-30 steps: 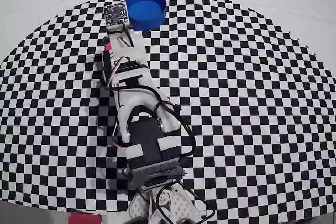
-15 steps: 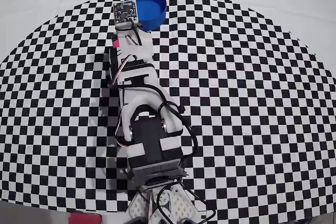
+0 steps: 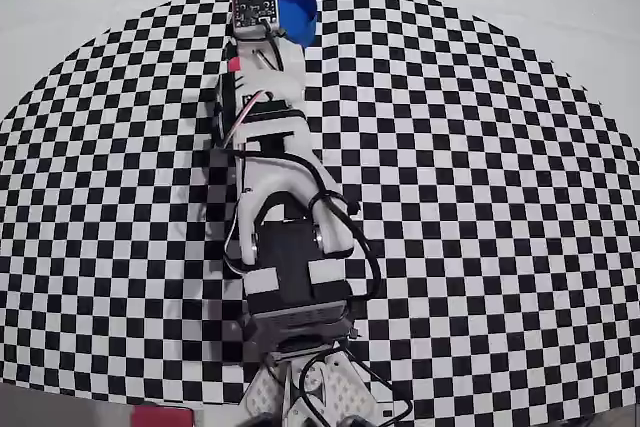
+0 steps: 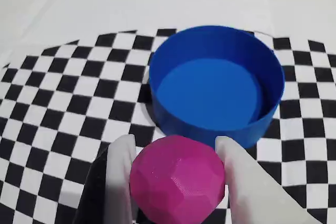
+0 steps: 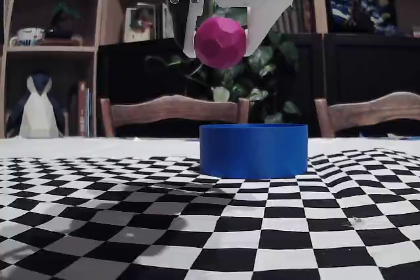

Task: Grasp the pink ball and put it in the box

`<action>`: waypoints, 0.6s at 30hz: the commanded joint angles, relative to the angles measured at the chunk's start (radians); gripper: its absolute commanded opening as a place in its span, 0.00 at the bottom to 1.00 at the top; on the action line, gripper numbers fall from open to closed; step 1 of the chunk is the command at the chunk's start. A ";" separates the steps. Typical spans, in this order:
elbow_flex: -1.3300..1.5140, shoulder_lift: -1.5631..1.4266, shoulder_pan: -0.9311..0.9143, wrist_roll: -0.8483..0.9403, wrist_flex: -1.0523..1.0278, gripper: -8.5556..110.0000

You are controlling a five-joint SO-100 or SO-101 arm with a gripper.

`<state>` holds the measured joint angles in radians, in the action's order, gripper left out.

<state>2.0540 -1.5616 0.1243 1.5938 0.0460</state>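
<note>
A: Room around the jaws (image 4: 176,148)?

B: Lots. In the fixed view they hang high over the worktop (image 5: 131,227), with a clear air gap down to the rim of the box (image 5: 253,150). Nothing else sits near on the checkered mat. In the wrist view the box (image 4: 212,85) lies just ahead of the fingertips, its near wall close under them, and its blue floor is bare.

A: Edges?

B: In the overhead view the box (image 3: 300,7) sits at the far edge of the checkered mat, mostly hidden under the arm's camera board (image 3: 254,5). Plain white worktop lies beyond it. Open checker squares lie to both sides of the jaws.

A: Jaw state?

B: Clamped on the pink ball (image 4: 177,179). White fingers (image 4: 119,174) press it on either side, spread only as wide as the ball. The fixed view agrees: pink ball (image 5: 220,42) pinched between the jaws (image 5: 220,47), off the worktop.

A: Ball versus box?

B: Ball is above the box and, in the fixed view, over its left part. From the wrist view it sits just short of the near rim. Whether it is over the opening, I can't tell.

A: Background?

B: Chairs (image 5: 174,113), shelves and a plant (image 5: 256,77) behind the worktop, well apart from the jaws.
</note>
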 commanded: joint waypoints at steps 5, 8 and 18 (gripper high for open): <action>-0.112 0.040 -0.026 -0.006 0.015 0.07; -0.137 0.061 -0.032 -0.006 0.015 0.07; -0.218 0.138 -0.048 -0.006 0.015 0.07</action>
<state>1.8929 -1.4189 0.0782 1.5938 0.0460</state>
